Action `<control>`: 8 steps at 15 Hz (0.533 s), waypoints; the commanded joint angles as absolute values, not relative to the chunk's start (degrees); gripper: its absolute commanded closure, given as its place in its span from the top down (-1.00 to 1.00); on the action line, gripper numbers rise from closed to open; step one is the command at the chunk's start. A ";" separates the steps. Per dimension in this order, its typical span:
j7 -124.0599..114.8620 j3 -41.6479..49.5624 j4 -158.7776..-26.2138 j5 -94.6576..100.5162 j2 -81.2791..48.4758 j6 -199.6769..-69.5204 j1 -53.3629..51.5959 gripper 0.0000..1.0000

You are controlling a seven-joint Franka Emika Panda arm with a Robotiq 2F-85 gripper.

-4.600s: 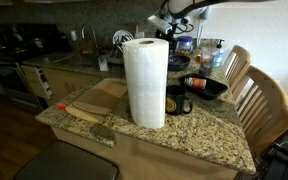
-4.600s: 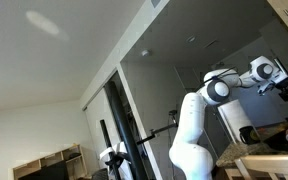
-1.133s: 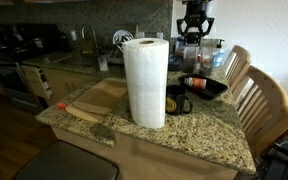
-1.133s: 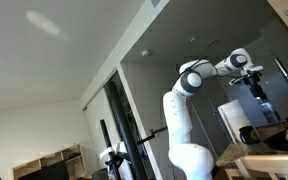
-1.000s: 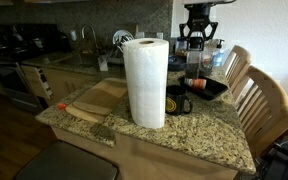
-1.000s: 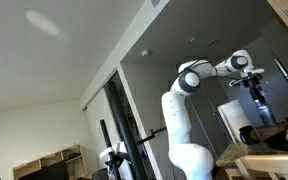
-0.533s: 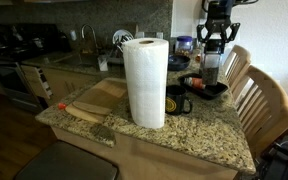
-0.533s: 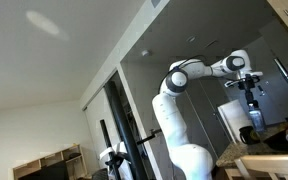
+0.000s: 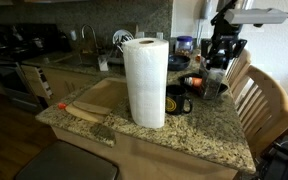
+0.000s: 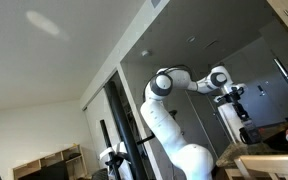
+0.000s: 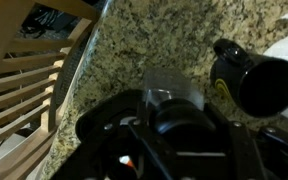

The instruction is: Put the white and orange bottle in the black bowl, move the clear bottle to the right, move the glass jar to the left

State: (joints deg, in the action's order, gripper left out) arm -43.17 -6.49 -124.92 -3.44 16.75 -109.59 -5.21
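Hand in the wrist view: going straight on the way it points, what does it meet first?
The see-through greyish bottle with a dark cap sits between the fingers of the hand. Beyond it comes the speckled granite countertop. How much gap lies beneath is unclear.

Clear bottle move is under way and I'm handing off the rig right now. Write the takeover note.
Gripper: looks shut on the clear bottle, low by the counter on the chair side of the bowl. The wrist view shows the bottle between the fingers.
White and orange bottle: appears to lie in the bowl, so that step looks done.
Left: set down and release the clear bottle, then move the glass jar left. I can pick the blue-lidded jar out among the small containers behind the bowl.
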 commanded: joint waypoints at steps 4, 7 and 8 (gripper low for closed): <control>-36.00 -9.00 -134.87 -7.99 23.59 -110.26 -7.08 -0.33; -36.81 -9.06 -134.26 -8.67 22.10 -109.85 -5.81 0.71; -36.96 -8.94 -134.51 -8.60 22.23 -110.43 -5.56 0.75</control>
State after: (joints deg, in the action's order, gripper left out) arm -38.17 -9.01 -132.92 -7.39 21.31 -109.97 -7.07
